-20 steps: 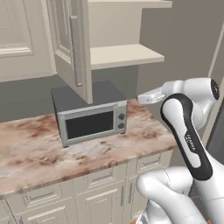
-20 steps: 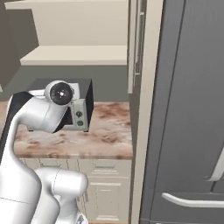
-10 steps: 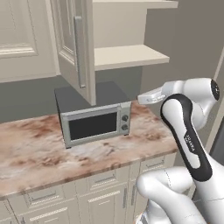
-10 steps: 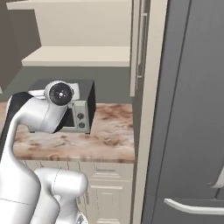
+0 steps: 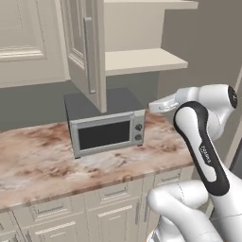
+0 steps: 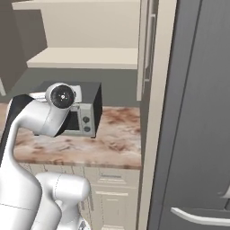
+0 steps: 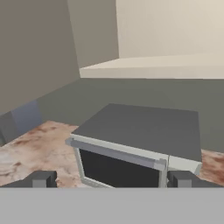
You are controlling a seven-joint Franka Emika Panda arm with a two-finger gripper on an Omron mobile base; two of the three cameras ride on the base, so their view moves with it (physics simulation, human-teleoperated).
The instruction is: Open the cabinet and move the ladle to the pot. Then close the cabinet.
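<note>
base: I'm driving, microwave (image 5: 106,130) sliding right across both base views | cabinet (image 5: 87,52): door swung open, shelf (image 5: 142,60) bare | ladle: unseen, searching | fingers (image 7: 43,178): spread wide, holding nothing

we see a kitchen: a microwave (image 5: 106,132) on a marbled surface (image 5: 33,160), the cream cabinet (image 5: 85,52) above, drawers (image 5: 116,193) below.

The cabinet (image 6: 90,54) stands open, its door (image 6: 146,49) swung right, cream shelf bare. Below it a microwave (image 6: 85,110) sits on the marbled tabletop (image 6: 112,143), beside a dark fridge (image 6: 197,112).
</note>
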